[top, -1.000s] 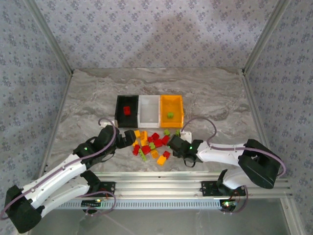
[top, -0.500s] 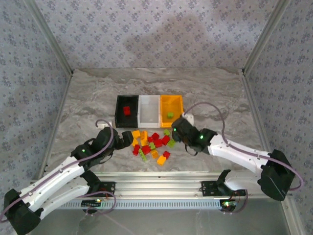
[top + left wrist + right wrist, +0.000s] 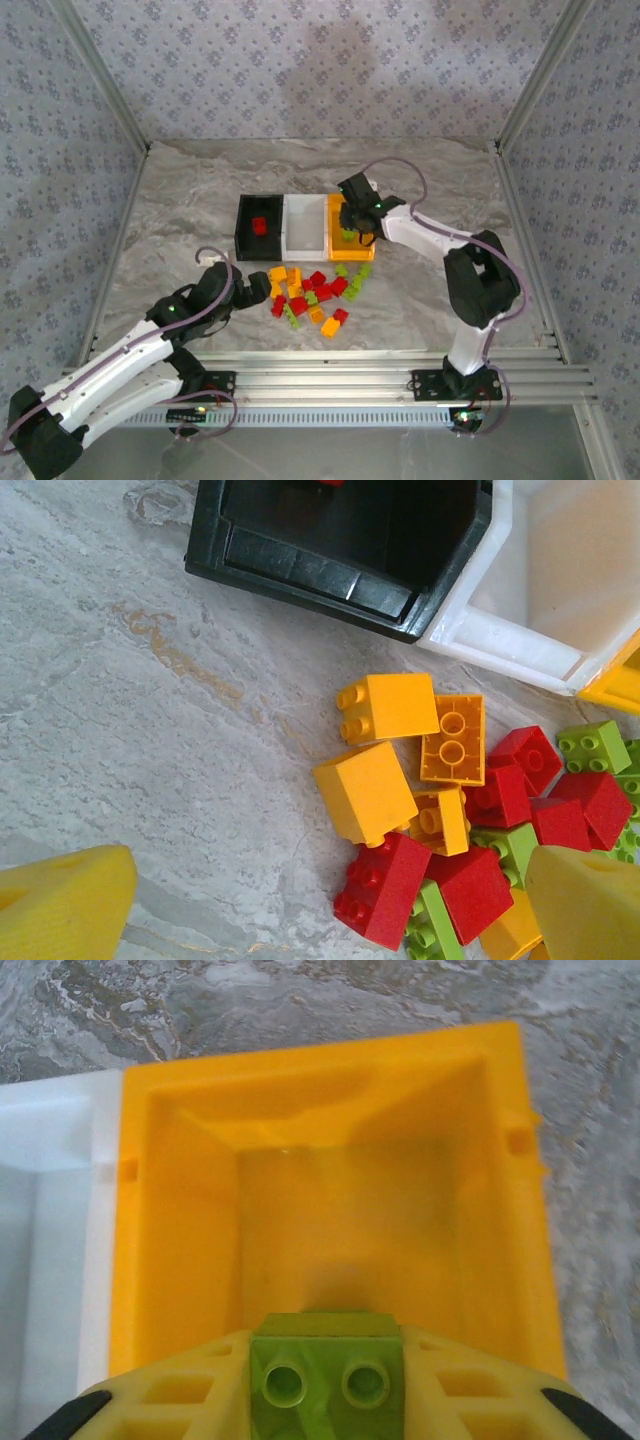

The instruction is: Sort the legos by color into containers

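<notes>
Right end effector (image 3: 349,226) farther, one lego (image 3: 325,1378)

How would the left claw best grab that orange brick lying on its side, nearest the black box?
Probably from above, with the open left gripper pinching the orange brick across its two smooth sides, not the studded end. Its studs point sideways toward bare table, and it sits at the pile's edge.

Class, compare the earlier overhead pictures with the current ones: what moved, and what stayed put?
The right pincer swung from the loose brick pile to above the orange-yellow plastic bin, clamping a small light green plastic brick. The left pincer, open, stayed beside the pile.
</notes>
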